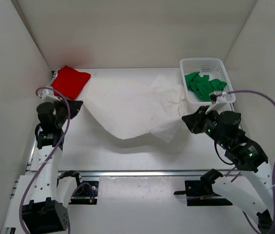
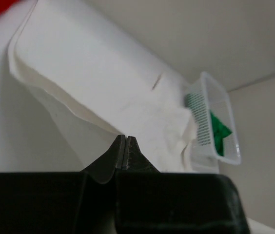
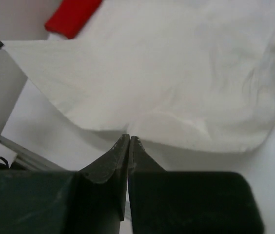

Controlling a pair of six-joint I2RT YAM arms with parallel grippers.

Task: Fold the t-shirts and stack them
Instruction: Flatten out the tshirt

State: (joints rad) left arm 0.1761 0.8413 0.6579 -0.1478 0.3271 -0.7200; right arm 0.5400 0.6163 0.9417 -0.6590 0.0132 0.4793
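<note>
The left claw (image 2: pixel 126 139) and right claw (image 3: pixel 129 139) each pinch shut on the off-white t-shirt (image 1: pixel 127 105), stretched claw to claw. Its body sags just ahead of both, equally near.

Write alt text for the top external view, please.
The left gripper and right gripper pinch an off-white t-shirt, which sags between them above the table. A red t-shirt lies far left; a green t-shirt sits in a white basket far right.
</note>
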